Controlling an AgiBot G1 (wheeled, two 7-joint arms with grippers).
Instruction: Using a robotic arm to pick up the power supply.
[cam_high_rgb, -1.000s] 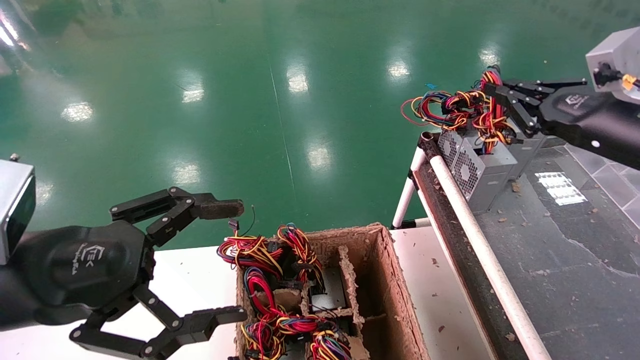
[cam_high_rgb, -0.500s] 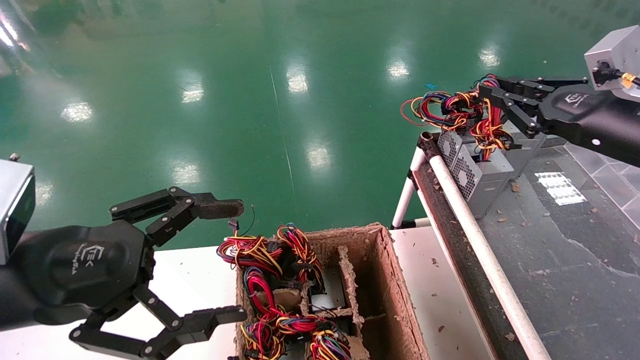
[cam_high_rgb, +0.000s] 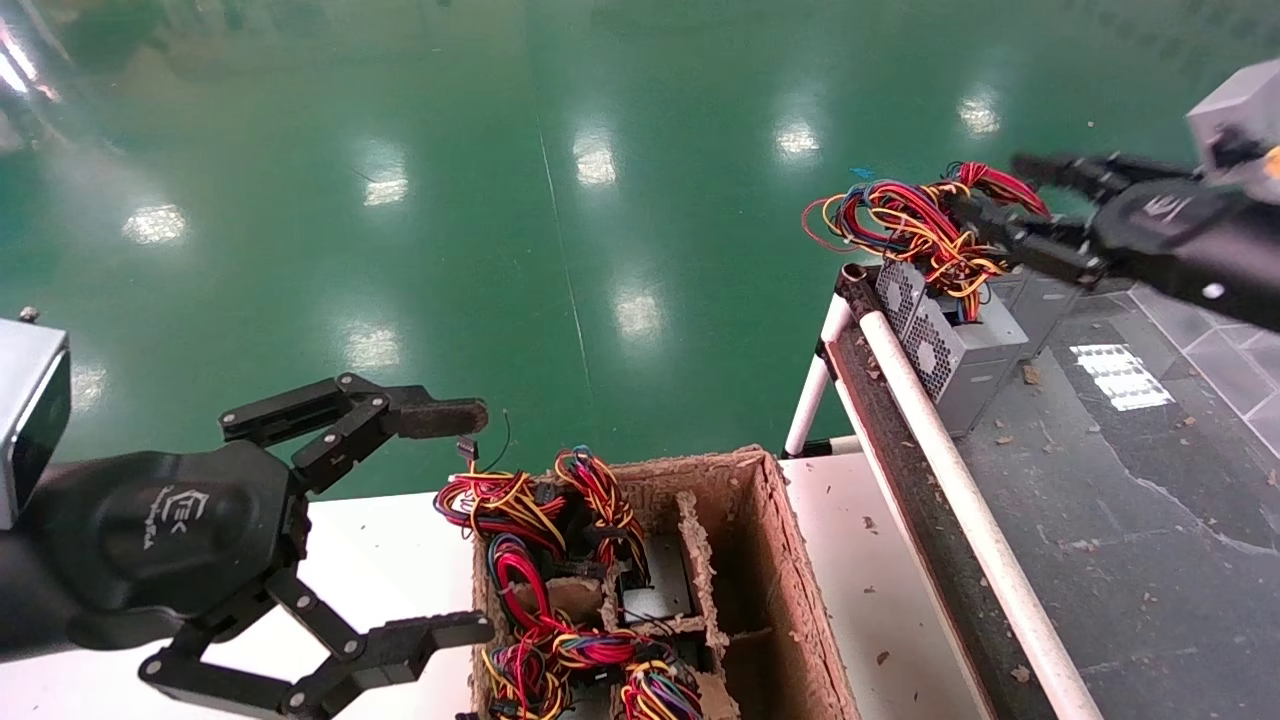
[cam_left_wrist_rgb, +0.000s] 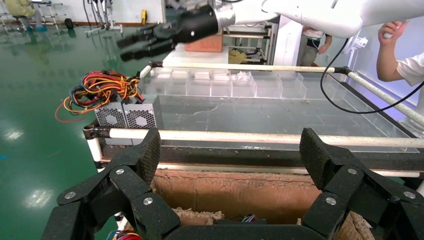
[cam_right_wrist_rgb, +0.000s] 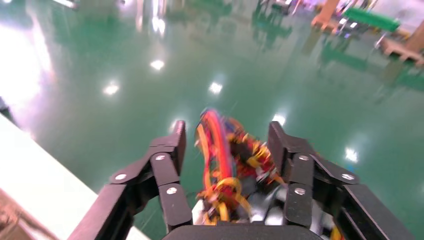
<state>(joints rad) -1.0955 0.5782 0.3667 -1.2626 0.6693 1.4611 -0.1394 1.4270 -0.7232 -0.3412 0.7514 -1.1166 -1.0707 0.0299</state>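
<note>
The power supply (cam_high_rgb: 965, 345), a grey metal box with perforated vents, stands at the far end of the dark table (cam_high_rgb: 1130, 480) on the right; it also shows in the left wrist view (cam_left_wrist_rgb: 132, 115). Its bundle of red, yellow and orange wires (cam_high_rgb: 905, 220) spills from the top. My right gripper (cam_high_rgb: 985, 195) hovers above the box, open, and the wires (cam_right_wrist_rgb: 220, 150) rise between its fingers without being clamped. My left gripper (cam_high_rgb: 475, 525) stays parked and open at the lower left, next to the cardboard box (cam_high_rgb: 765, 560).
The cardboard box has compartments stuffed with more wired units (cam_high_rgb: 560, 580). A white pipe rail (cam_high_rgb: 960, 490) edges the dark table. Clear plastic bins (cam_left_wrist_rgb: 225, 82) line its far side. A person's hand (cam_left_wrist_rgb: 395, 42) is beyond the table. Green floor lies behind.
My right gripper is opening above the top of the power supply. The wire bundle has sagged and spread. The left arm has not moved.
</note>
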